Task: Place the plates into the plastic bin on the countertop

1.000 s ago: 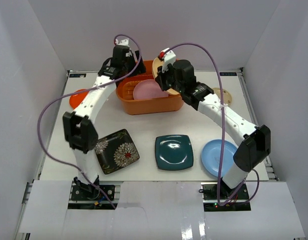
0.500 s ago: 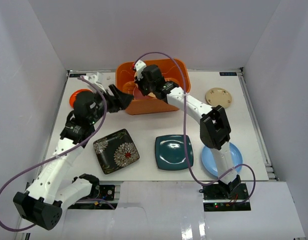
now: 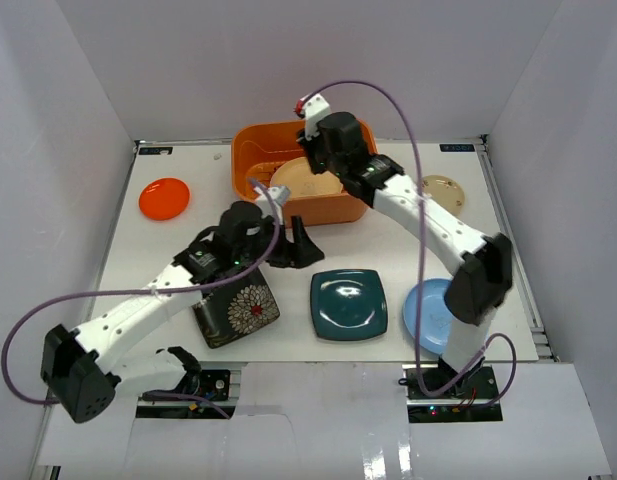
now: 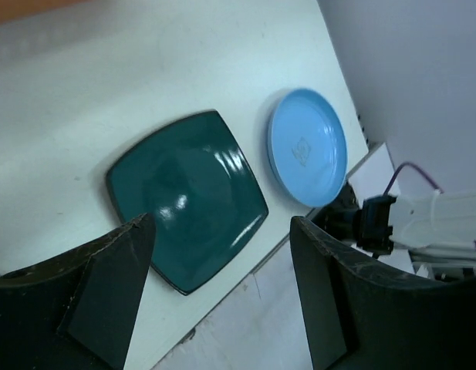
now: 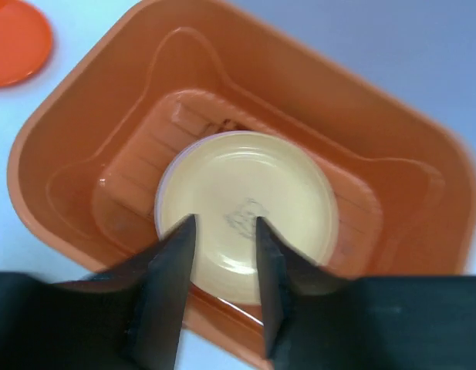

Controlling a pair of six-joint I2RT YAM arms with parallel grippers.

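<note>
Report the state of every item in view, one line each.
plastic bin: upright on countertop, holding cream plate.
cream plate: flat inside bin.
orange-red plate: on countertop, outside bin.
flowered black plate: on countertop.
teal plate: on countertop.
light blue plate: on countertop.
small beige plate: on countertop.
left gripper: open, empty.
right gripper: open, empty, above bin.

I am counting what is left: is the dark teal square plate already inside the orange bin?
No, the dark teal plate lies flat on the countertop, outside the orange bin.
</note>
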